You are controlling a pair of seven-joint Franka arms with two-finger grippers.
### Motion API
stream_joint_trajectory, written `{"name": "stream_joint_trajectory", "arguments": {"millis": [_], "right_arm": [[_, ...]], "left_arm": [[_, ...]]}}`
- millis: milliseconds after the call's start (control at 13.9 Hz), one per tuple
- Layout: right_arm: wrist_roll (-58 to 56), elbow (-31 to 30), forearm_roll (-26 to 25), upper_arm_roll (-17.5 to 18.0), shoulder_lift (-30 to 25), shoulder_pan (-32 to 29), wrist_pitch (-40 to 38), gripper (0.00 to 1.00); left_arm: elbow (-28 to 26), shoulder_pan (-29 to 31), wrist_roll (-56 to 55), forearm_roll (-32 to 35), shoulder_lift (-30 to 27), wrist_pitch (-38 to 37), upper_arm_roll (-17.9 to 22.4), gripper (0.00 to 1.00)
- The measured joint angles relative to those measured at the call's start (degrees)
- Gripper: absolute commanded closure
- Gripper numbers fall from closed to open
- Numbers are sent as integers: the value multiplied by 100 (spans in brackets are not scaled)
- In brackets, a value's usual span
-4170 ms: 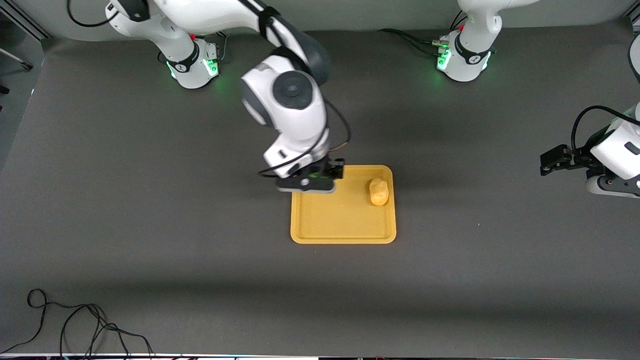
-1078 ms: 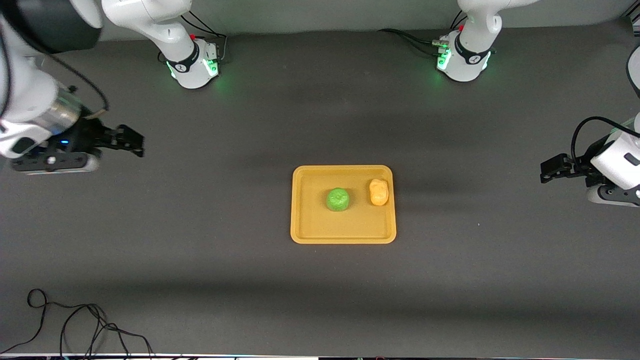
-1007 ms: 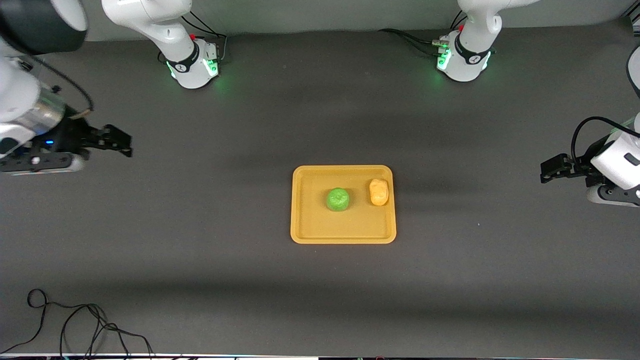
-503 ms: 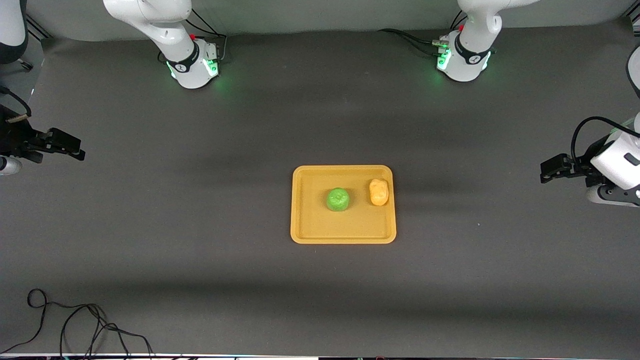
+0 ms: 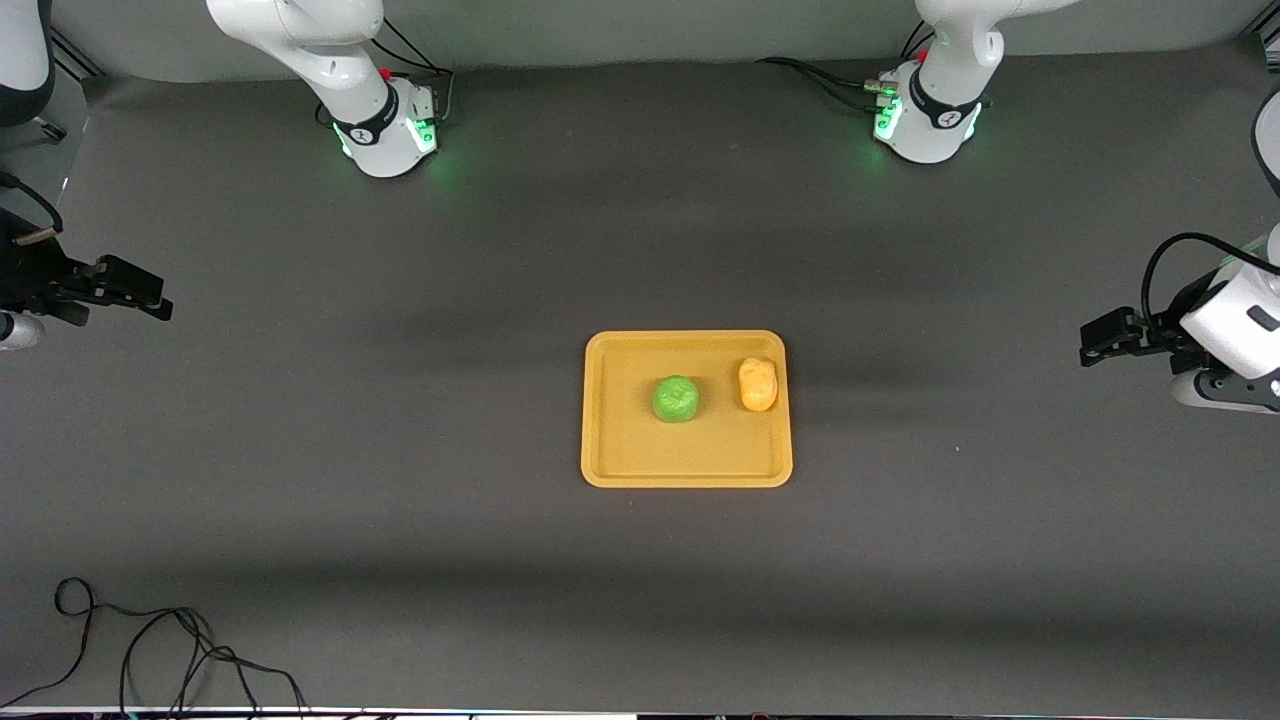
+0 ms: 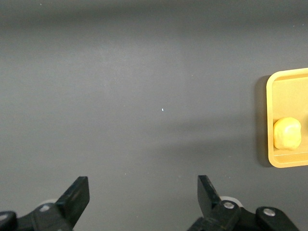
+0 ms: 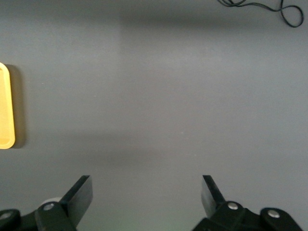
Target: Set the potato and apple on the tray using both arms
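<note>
The yellow-orange tray [image 5: 620,455] lies in the middle of the table. The green apple [image 5: 676,398] sits on it near its centre. The yellow-orange potato [image 5: 758,384] sits on it beside the apple, toward the left arm's end. The left wrist view shows the tray's corner [image 6: 281,161] and the potato [image 6: 287,133]. The right wrist view shows only the tray's rim [image 7: 6,108]. My left gripper [image 5: 1100,338] is open and empty over bare table at the left arm's end; it shows in its wrist view too [image 6: 143,185]. My right gripper [image 5: 150,292] is open and empty at the right arm's end [image 7: 146,185].
A black cable [image 5: 160,645] lies coiled at the table's near corner at the right arm's end; it also shows in the right wrist view [image 7: 284,10]. The two arm bases [image 5: 385,125] [image 5: 925,120] stand at the table's edge farthest from the front camera.
The right arm let the apple go on the tray and swung away to its end of the table, where it now holds still. The left arm has barely moved.
</note>
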Motion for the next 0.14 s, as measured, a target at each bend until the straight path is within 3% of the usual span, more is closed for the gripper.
{"name": "stream_joint_trajectory", "arguments": {"millis": [144], "right_arm": [[0, -1, 22, 0, 0, 0, -20, 0]], "left_arm": [[0, 0, 0, 0, 0, 3, 0, 0]]}}
